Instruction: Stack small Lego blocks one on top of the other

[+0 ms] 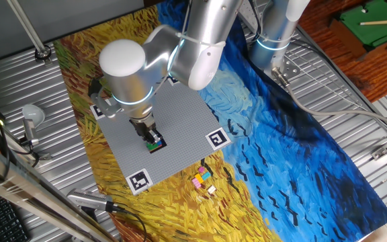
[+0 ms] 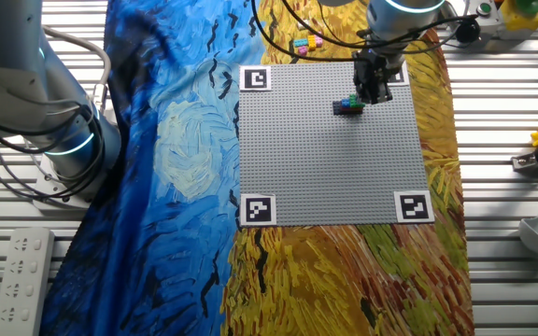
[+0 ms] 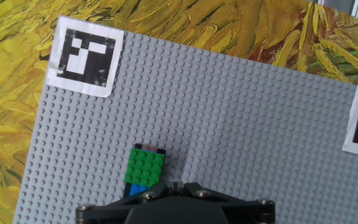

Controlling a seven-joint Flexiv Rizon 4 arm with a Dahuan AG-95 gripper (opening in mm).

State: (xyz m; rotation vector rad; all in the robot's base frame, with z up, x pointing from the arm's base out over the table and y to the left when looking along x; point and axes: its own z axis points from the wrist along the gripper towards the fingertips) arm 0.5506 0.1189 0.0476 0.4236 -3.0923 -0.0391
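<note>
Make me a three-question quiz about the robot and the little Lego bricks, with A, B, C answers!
1. Where is the stack of bricks?
A. on the grey baseplate
B. on the blue cloth
C. on the metal table

2. What colour is the top brick?
A. yellow
B. white
C. green

3. The loose bricks are:
A. lying on the painted cloth
B. held in the gripper
C. stacked on the plate

Answers: 1 A, studs surround the stack. 2 C, hand view shows green on top. 3 A, they lie off the plate.
</note>
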